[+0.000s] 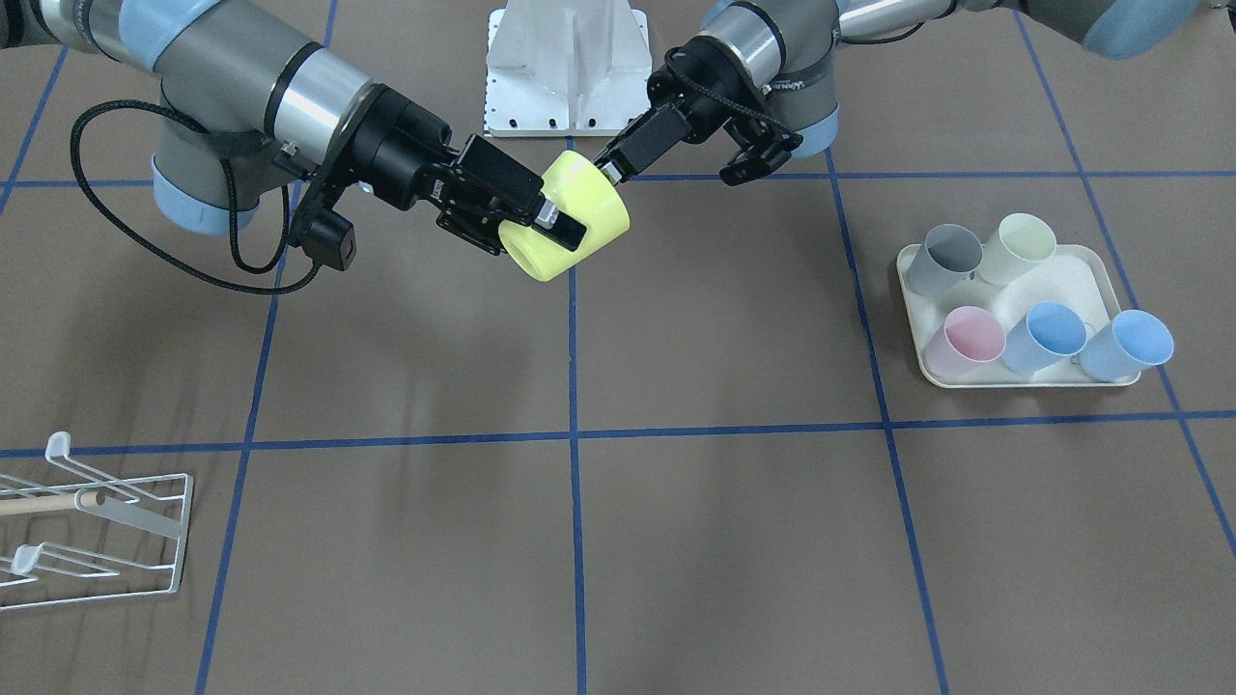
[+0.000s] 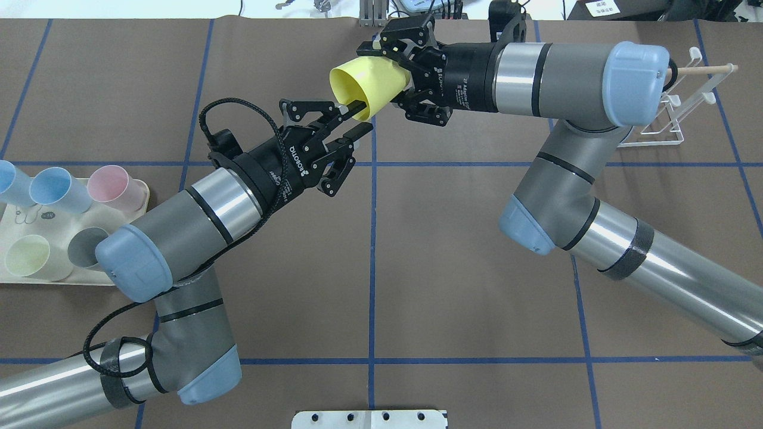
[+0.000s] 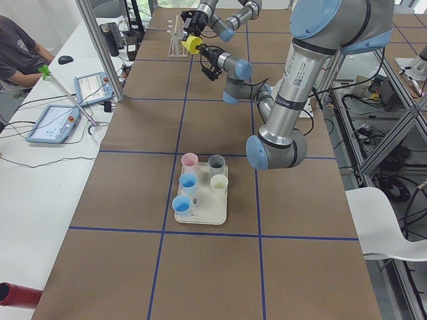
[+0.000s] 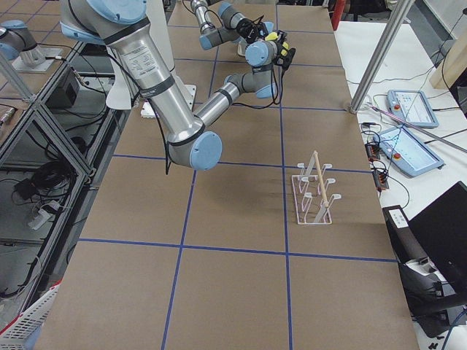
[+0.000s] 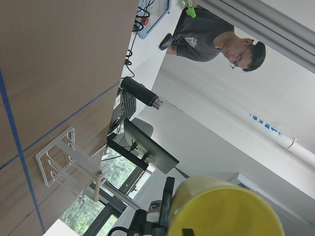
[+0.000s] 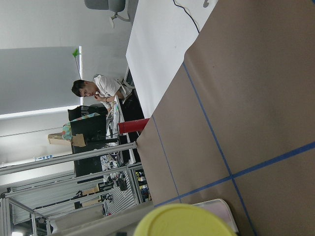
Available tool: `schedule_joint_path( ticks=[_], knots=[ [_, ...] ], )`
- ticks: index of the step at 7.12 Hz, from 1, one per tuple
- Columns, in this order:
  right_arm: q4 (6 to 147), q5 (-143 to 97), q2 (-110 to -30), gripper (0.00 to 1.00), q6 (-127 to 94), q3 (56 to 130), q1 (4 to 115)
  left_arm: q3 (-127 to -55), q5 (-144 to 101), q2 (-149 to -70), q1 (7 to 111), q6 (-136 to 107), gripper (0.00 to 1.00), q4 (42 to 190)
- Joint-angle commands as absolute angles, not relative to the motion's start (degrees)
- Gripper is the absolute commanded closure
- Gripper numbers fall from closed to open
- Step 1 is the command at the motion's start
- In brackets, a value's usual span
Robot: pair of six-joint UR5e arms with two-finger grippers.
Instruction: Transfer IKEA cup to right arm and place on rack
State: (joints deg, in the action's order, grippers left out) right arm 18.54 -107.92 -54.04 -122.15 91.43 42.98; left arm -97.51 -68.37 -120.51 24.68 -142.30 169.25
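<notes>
Rack (image 1: 92, 499) stood far right; right gripper (image 2: 393, 74) clamped yellow cup (image 1: 579, 208) body, left gripper (image 2: 357, 118) apparently slightly parted astride rim, so a skewed retreat could snag it, wrenching cup loose.

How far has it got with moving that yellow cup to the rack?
About halfway. The yellow cup is lifted, mid-air. The right gripper clamps its base while the left gripper is at its rim, grip unclear. Carrying it to the rack remains.

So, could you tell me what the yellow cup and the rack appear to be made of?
The yellow cup looks like matte plastic: opaque, evenly coloured, no sharp glare. The rack seems white-coated metal wire, thin bent rods, with one pale, probably wooden dowel.
</notes>
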Motion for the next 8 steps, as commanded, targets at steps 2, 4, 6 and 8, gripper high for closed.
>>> schedule_joint_path(
  ticks=[2, 4, 6, 8],
  knots=[
    [18.54, -107.05, -54.14, 1.0, -121.99, 91.41, 43.07, -97.65, -68.38, -120.32, 24.7, -140.98, 0.0, 169.37],
    [18.54, -105.56, -54.23, 1.0, -121.64, 90.97, 43.85, -98.0, -68.55, -119.97, 24.87, -140.98, 0.0, 169.37],
    [18.54, -105.82, -54.4, 1.0, -120.06, 89.39, 45.26, -98.0, -68.55, -119.62, 24.87, -140.89, 0.0, 169.45],
    [18.46, -106.26, -56.07, 1.0, -119.27, 89.56, 46.84, -99.65, -68.64, -117.44, 24.87, -140.89, 0.0, 169.54]
  ],
)
